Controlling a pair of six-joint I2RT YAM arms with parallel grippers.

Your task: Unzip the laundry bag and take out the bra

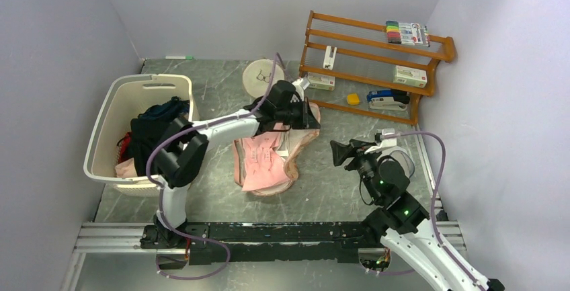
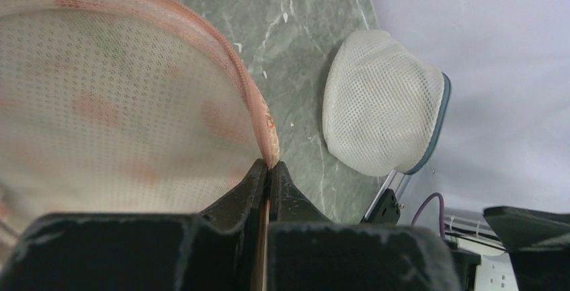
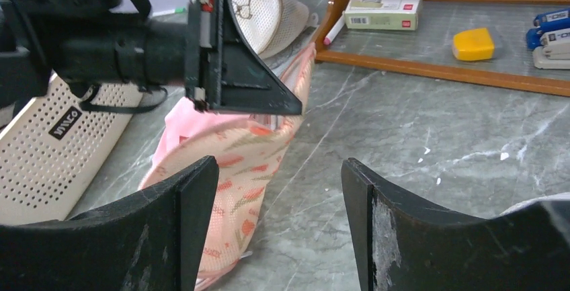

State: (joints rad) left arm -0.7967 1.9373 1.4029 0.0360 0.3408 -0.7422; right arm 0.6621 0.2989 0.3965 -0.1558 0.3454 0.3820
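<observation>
Gripping the laundry bag [image 1: 265, 164] by its rim, the left hand [image 2: 270, 169] faces released right hand [image 3: 280, 170] across the table [image 1: 329, 193].

The laundry bag [image 2: 121, 103] is fine perforated mesh cloth with a padded fabric rim; the domed white pouch [image 2: 380, 99] is coarser mesh. Table [image 2: 302, 29]: smooth, matt, marbled like stone. Basket [image 3: 47, 163]: perforated cream plastic. Rack [image 3: 430, 72]: glossy varnished wood
</observation>
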